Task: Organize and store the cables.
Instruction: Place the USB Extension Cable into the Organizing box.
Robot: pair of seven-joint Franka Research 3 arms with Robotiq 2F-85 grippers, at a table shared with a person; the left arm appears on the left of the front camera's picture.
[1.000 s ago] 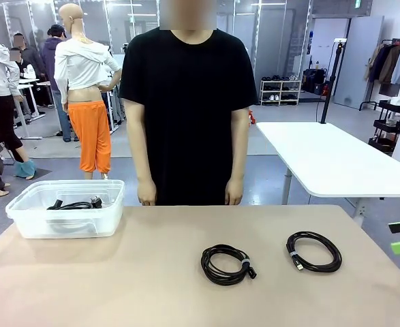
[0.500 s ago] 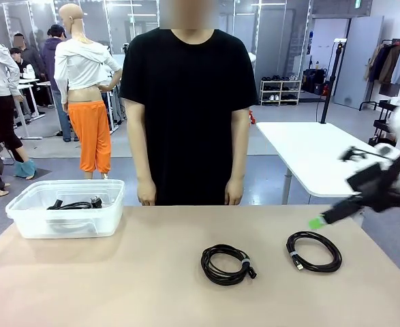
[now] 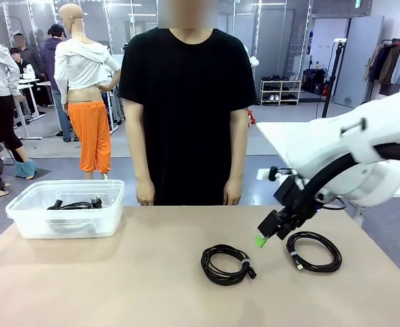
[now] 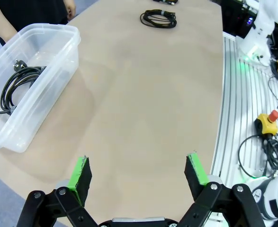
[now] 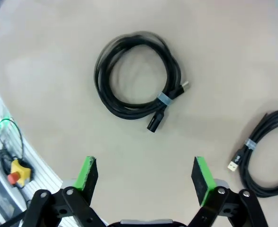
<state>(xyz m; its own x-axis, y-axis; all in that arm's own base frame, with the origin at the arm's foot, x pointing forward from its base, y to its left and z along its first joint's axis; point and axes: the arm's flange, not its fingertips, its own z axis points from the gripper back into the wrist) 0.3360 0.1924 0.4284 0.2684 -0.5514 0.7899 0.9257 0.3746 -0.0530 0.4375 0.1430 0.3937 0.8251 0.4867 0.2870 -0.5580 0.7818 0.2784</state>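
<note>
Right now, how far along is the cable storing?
Done: one cable lies in the bin. In hand: nothing; the right gripper hangs open over the table by the middle coil. Left: the middle coil and the right coil, both loose on the table.

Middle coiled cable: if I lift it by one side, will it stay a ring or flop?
Probably sags but stays looped: the middle cable has one grey tie binding its turns. Likely light, being thin cord. The loose plug end may dangle.
</note>
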